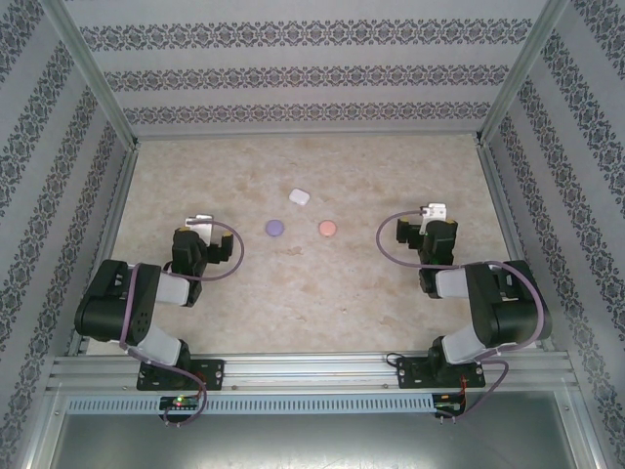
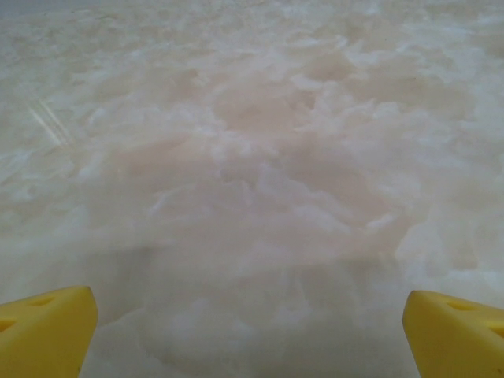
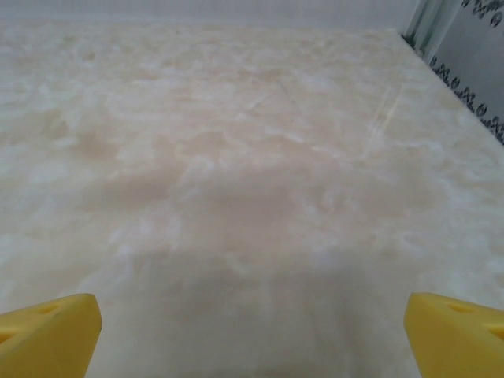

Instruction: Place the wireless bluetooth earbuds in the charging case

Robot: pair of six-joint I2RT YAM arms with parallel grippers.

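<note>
- Three small charging cases sit near the middle of the pale marbled surface (image 1: pixel 293 293), all apart from one another. Within the group, the white case (image 1: pixel 299 196) is at 12 o'clock, the purple case (image 1: pixel 275 227) at 8 o'clock and the pink case (image 1: pixel 327 228) at 4 o'clock.
- The cases are too small to tell whether their lids are up or what they hold. Any marking on them is unreadable.
- The left gripper (image 1: pixel 200 221) is at 9 o'clock from the cases and well apart from them. Its jaws are spread wide and hold nothing. In the left wrist view its yellow fingertips (image 2: pixel 43 331) are cut off at the lower corners.
- The right gripper (image 1: pixel 435 210) is at 3 o'clock, also spread wide and holding nothing, with its fingertips (image 3: pixel 47 335) cropped the same way.
</note>
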